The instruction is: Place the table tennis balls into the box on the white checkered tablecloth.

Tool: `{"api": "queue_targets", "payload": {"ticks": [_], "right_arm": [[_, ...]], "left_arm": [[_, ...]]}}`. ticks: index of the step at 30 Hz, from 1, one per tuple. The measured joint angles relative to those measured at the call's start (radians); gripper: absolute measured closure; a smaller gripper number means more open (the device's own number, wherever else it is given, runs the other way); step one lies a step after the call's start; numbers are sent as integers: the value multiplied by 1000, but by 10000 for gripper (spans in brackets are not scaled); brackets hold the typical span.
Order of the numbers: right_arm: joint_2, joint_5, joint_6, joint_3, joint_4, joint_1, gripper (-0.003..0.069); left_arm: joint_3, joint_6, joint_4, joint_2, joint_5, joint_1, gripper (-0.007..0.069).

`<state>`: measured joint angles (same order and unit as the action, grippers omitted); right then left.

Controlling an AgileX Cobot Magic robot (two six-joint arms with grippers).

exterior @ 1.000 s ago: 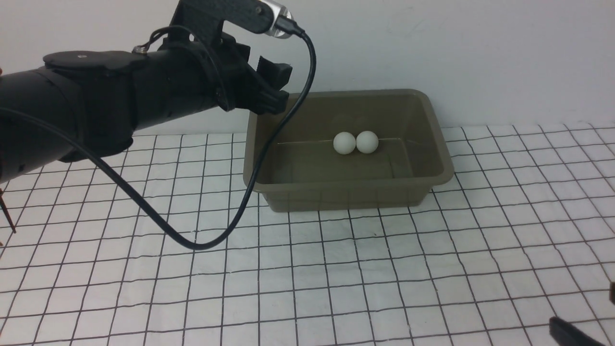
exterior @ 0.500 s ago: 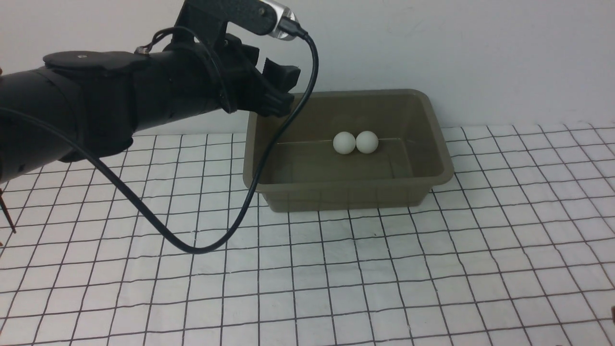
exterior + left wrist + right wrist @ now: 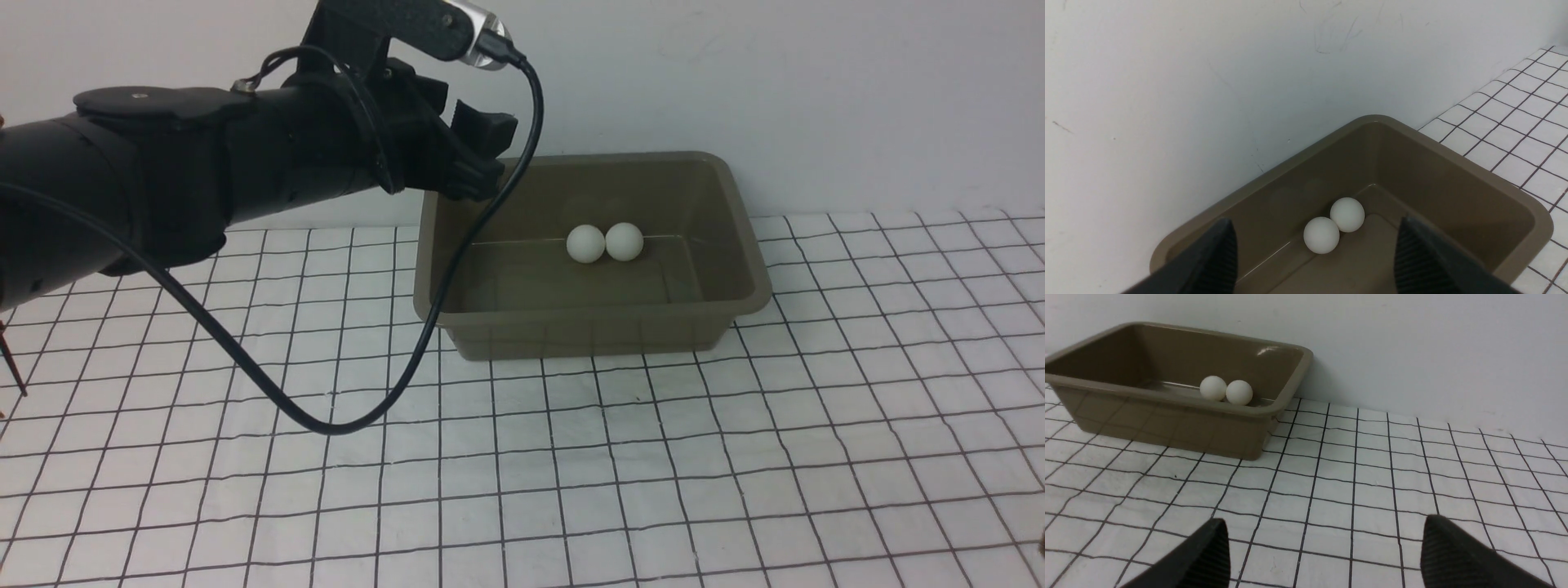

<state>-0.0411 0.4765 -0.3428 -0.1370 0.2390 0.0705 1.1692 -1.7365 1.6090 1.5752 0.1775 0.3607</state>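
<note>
Ball touches second ball inside box; left gripper spread wide, empty, seemingly above box corner; right gripper spread wide, empty.

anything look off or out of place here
Nothing stands out. The balls sit inside the box, touching each other near its far wall. The box stands level on the checkered cloth, which is only slightly wrinkled. The left claw hovers open and empty above the box's left end.
</note>
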Motion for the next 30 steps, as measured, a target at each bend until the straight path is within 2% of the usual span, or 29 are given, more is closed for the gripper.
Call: {"api": "queue_targets", "payload": {"ticks": [11, 23, 27, 30], "right_arm": [[53, 0, 0, 143, -3, -28, 90], [53, -8, 0, 144, -4, -35, 90], [53, -8, 0, 144, -4, -35, 90], [53, -8, 0, 144, -4, -35, 90]], "left_arm": [[-1, 0, 0, 0, 1, 0, 157], [-1, -4, 0, 0, 8, 0, 157], [-1, -4, 18, 0, 35, 0, 157], [-1, -4, 80, 0, 84, 0, 157]]}}
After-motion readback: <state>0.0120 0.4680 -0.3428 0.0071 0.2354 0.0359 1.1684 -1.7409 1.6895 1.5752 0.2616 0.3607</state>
